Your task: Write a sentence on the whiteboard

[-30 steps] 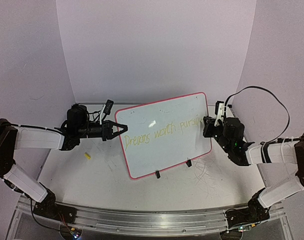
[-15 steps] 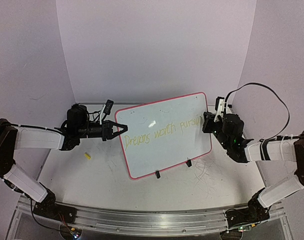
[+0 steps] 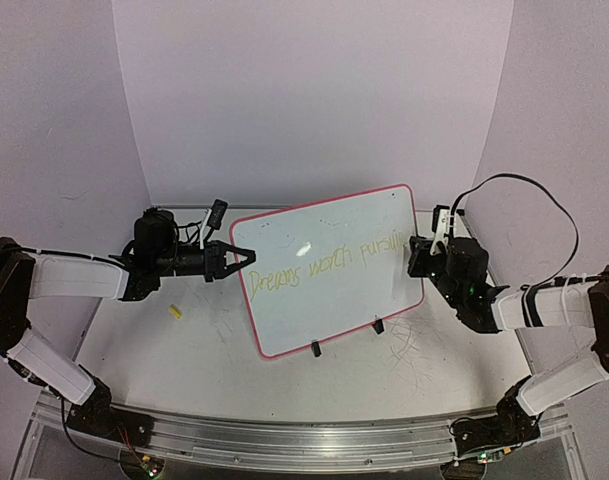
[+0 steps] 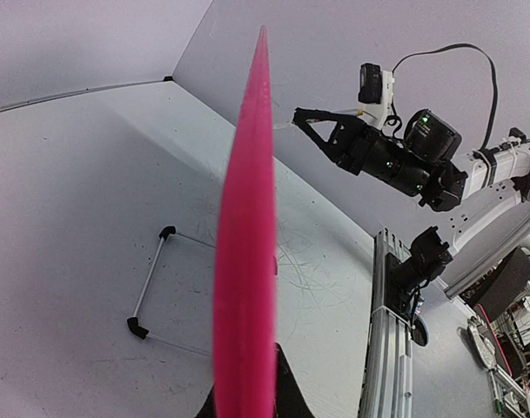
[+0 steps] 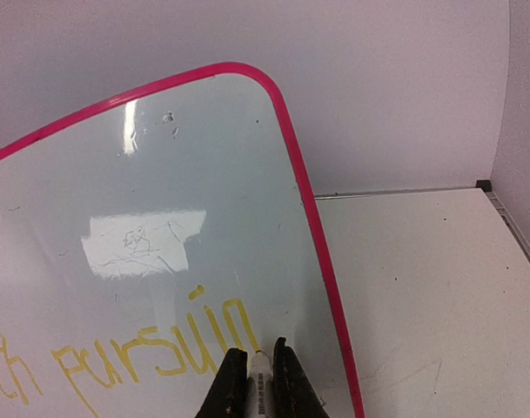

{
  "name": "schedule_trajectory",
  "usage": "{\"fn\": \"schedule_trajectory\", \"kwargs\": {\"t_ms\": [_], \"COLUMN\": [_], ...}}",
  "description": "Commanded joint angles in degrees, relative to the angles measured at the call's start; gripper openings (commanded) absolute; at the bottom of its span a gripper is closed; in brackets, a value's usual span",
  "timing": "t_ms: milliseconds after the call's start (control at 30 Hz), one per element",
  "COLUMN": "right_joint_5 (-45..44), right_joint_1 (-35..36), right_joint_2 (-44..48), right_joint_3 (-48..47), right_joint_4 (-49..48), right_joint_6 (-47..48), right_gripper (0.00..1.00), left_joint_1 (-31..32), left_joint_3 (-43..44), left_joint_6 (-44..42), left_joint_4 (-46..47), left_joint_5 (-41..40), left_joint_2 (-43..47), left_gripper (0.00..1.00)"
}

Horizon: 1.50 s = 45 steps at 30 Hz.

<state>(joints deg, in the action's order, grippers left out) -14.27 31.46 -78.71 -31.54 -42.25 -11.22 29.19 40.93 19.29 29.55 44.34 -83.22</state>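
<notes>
**Marker Tip at the End of the Yellow Line**

Around, from the left: small yellow piece [image 3: 175,311] lying on the table [image 3: 134,355], near the left arm and apart from the whiteboard [image 3: 324,312]; faint grey scribbles [image 3: 227,325] in front of the board; two black stand legs [image 3: 315,349] under its lower edge; black cable [image 3: 544,195] looping above the right arm.

Scuffed white tabletop; pale lilac walls [image 3: 314,90] curving round the back; metal rail [image 3: 284,432] along the near edge.

Whiteboard propped tilted at mid-table, pink-rimmed; sentence [image 3: 329,262] in yellow across its middle, roughly "Dreams worth pursuin".

Left gripper [image 3: 246,255] closed on the board's left edge, rim seen edge-on in the left wrist view; right gripper [image 5: 258,359] clamped on a white marker [image 5: 261,387], yellow tip against the board just after the last letter, near the right rim.
</notes>
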Motion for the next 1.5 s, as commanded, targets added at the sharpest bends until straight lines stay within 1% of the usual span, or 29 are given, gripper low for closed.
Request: {"fn": "schedule_trajectory", "kwargs": {"t_ms": [0, 167, 400, 733, 1067, 1467], "right_joint_5": [0.3, 1.0, 1.3, 3.1, 2.3, 5.6], "right_joint_1": [-0.3, -0.3, -1.6, -3.7, -3.8, -3.8], "right_joint_2": [0.7, 1.1, 5.9, 0.6, -0.3, -0.1], "right_joint_3": [-0.1, -2.4, 0.1, -3.4, -4.1, -4.4], "right_joint_4": [0.6, -0.3, -0.3, -2.1, -3.4, -3.3], "right_joint_6": [-0.4, 0.2, -1.6, -1.2, -0.4, -0.2], "right_gripper": [0.0, 0.0, 0.0, 0.0, 0.0, 0.0], "left_joint_1": [-0.9, -0.9, -0.9, -0.9, -0.9, -0.9], "left_joint_3": [-0.2, -0.1, -0.1, -0.2, 0.0, 0.1], "left_joint_6": [-6.5, -6.4, -6.6, -6.5, -6.9, -7.0], "left_joint_4": [-4.4, -4.4, -4.5, -4.5, -4.5, -4.5], "left_joint_5": [-4.3, -4.4, -4.4, -4.2, -3.0, -3.0], "left_joint_2": [0.7, 0.7, 0.7, 1.0, 0.4, 0.3], "left_gripper": [0.0, 0.0, 0.0, 0.0, 0.0, 0.0]}}
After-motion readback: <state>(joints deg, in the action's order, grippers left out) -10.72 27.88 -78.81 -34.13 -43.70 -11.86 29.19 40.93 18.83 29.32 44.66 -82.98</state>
